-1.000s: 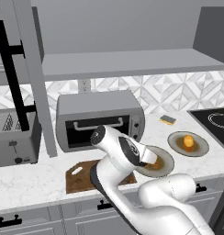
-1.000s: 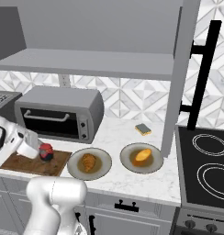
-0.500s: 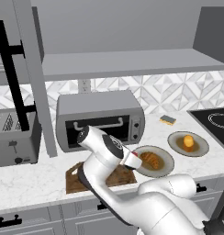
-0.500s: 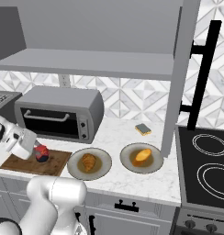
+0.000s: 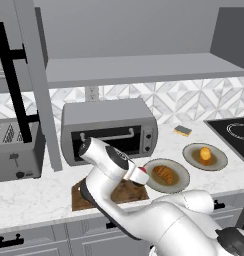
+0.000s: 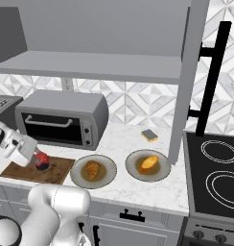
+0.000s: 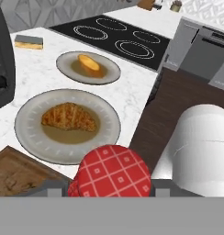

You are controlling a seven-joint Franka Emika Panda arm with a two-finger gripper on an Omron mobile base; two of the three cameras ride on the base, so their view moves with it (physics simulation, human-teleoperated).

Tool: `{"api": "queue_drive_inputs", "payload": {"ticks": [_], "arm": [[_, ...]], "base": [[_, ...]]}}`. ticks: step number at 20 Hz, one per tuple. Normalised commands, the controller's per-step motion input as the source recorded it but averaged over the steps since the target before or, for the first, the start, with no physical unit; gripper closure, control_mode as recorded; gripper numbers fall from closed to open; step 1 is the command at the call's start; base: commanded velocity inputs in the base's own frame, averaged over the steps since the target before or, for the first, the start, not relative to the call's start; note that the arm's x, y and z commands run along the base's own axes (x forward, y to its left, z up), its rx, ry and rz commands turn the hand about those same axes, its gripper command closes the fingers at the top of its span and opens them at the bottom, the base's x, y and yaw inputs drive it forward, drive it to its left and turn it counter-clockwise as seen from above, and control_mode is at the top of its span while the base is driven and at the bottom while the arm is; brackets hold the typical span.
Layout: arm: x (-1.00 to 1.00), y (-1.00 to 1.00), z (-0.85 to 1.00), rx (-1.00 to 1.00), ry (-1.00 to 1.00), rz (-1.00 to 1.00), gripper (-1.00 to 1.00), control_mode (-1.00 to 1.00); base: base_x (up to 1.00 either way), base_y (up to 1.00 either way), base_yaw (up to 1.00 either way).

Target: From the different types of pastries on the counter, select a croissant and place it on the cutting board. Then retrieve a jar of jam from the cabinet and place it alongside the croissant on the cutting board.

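Observation:
My gripper (image 6: 36,160) is shut on the jar of jam (image 6: 42,161), a small red jar with a checked red lid (image 7: 114,172). It holds the jar low over the right end of the brown cutting board (image 6: 20,170); whether the jar touches the board I cannot tell. The golden-brown croissant (image 6: 93,169) lies on a grey plate (image 7: 31,120) just right of the board, on the white counter (image 6: 138,190). In the left base view the gripper (image 5: 140,175) sits between the board (image 5: 84,198) and the croissant (image 5: 165,174). The croissant (image 7: 69,117) also appears in the hand view.
A second grey plate (image 6: 163,172) holds the round orange bun (image 6: 147,163). A yellow-and-dark sponge (image 6: 149,135) lies near the wall. The toaster oven (image 6: 61,117) stands behind the board, a toaster (image 5: 14,150) further left, the stove (image 6: 215,168) at right.
The hand with the red jar has shifted only a little, over the right end of the cutting board. Plates and pastries stay put.

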Motion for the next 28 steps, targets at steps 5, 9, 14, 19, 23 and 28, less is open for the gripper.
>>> {"api": "queue_drive_inputs", "payload": {"ticks": [5,9,14,19,23,28], "arm": [[0.10,0.09,-0.13,0.00,-0.13,0.00,1.00,-1.00],[0.17,0.03,0.00,0.02,-0.11,0.00,1.00,-1.00],[0.11,0.02,-0.01,0.13,-0.03,0.00,1.00,-1.00],[0.15,0.19,-0.07,0.11,-0.01,0.00,1.00,-1.00],[0.16,0.20,-0.21,-0.03,-0.01,0.00,1.00,-1.00],[0.10,0.02,-0.26,-0.14,0.00,0.00,1.00,-1.00]], "base": [[0.00,0.00,0.00],[0.00,0.00,0.00],[0.00,0.00,0.00],[0.00,0.00,0.00],[0.00,0.00,0.00],[0.00,0.00,0.00]]}}
